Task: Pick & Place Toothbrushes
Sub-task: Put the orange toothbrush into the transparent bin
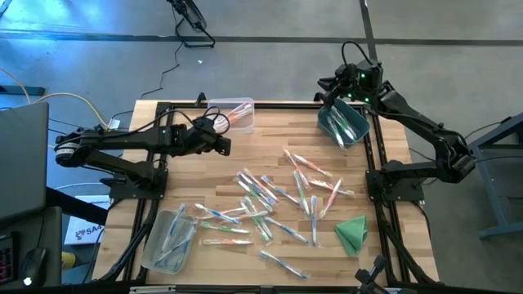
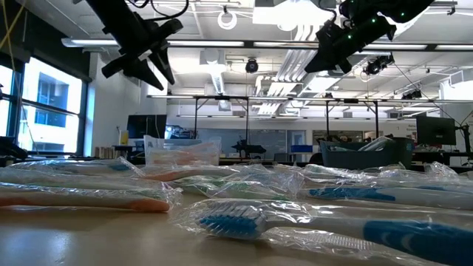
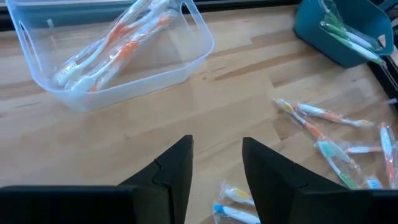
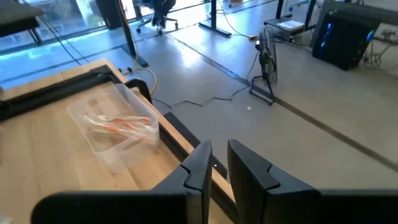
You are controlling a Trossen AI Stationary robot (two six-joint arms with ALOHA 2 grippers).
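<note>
Here, my left gripper [image 1: 226, 145] hangs above the table [image 1: 180, 175] just beside the clear bin [image 3: 112, 68] of orange brushes, its jaws a narrow gap apart and holding nothing. My right gripper [image 4: 219, 163] is raised over the teal bin [image 1: 343, 124] at the far right corner, fingers nearly together and empty. The toothbrushes [image 1: 270, 200] lie scattered in wrappers across the table's middle, with a few in each bin. A green cloth [image 1: 352, 233] sits near the front right.
</note>
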